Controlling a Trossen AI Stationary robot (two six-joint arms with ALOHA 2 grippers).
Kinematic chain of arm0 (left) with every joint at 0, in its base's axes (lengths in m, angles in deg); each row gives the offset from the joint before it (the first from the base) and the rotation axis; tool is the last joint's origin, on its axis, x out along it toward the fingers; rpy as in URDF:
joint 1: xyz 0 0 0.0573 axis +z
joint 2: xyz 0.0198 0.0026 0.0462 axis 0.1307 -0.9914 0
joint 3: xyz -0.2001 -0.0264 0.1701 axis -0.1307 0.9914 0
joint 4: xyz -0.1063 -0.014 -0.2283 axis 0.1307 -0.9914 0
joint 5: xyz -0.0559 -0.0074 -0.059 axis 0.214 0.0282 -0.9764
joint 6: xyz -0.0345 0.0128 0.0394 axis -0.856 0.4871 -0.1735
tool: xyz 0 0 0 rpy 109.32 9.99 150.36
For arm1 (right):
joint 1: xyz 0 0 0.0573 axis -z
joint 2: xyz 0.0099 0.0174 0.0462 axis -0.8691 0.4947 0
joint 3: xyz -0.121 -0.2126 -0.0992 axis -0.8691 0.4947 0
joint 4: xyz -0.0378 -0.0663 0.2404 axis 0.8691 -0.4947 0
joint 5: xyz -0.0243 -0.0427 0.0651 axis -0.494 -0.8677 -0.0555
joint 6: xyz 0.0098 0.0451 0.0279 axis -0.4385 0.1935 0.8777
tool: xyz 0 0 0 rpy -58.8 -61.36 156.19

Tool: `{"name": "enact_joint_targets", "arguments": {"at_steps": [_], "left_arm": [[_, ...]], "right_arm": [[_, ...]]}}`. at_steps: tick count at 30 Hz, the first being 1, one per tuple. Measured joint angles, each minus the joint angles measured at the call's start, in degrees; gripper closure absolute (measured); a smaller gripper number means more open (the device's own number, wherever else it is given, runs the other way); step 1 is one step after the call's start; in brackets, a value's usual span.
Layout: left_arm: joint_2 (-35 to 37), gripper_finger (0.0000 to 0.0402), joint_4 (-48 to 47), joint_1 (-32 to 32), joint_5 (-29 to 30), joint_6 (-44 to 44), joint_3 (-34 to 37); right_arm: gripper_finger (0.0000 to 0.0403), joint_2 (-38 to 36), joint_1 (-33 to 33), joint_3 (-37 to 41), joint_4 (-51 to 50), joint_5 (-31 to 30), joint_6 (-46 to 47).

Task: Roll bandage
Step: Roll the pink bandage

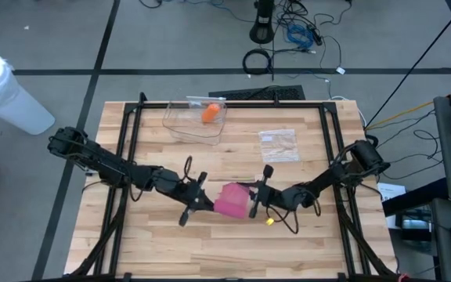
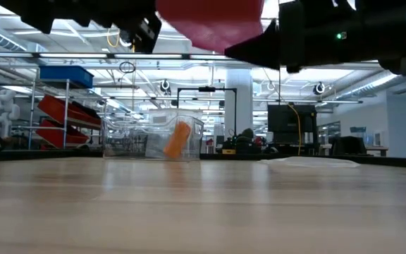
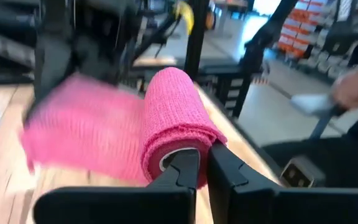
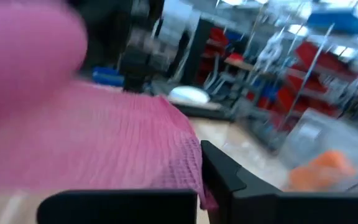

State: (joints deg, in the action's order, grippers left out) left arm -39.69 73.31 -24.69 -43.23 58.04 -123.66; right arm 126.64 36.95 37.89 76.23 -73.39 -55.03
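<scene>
Sitting at the wooden table's [image 1: 171, 243] far edge: clear plastic box [image 1: 195, 120] holding an orange roll [image 1: 209, 113] | left claw [image 1: 196, 196] clamps pink bandage roll [image 1: 230, 200] | right claw [image 1: 257, 197] pinches its loose end

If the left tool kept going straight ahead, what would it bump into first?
Probably the right tool. The left tool points across the pink bandage it already grips, toward the right tool holding the other end.
</scene>
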Motion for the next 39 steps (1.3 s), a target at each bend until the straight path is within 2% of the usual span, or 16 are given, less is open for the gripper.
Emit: {"name": "enact_joint_targets", "arguments": {"at_steps": [5,11,16,23,33,36,39], "left_arm": [[0.0,0.0388,-6.0,1.7,0.7,0.0,0.0],[0.0,0.0388,-8.0,3.2,0.8,0.1,0.0],[0.0,0.0388,-8.3,3.8,0.7,1.5,0.0],[0.0,0.0388,-8.5,4.0,0.8,1.5,0.0],[0.0,0.0388,-7.6,4.0,5.4,5.2,0.0],[0.0,0.0388,-6.2,4.0,5.7,5.6,0.0],[0.0,0.0388,-5.9,4.1,6.0,6.9,0.0]], "right_arm": [[0.0403,-2.7,-0.6,0.0,1.2,-0.1,-10.7],[0.0403,-6.1,-3.9,0.0,-0.8,1.5,-22.5],[0.0403,-6.4,-4.5,-5.0,-11.7,4.4,-25.7],[0.0403,-6.4,-4.8,-14.3,-28.6,4.3,-27.7],[0.0401,-6.4,-7.2,-16.1,-37.8,4.1,-24.6],[0.0381,-6.4,-7.2,-16.1,-40.5,4.3,-25.0],[0.0344,-6.4,-7.2,-16.2,-42.1,4.4,-28.0]]}}
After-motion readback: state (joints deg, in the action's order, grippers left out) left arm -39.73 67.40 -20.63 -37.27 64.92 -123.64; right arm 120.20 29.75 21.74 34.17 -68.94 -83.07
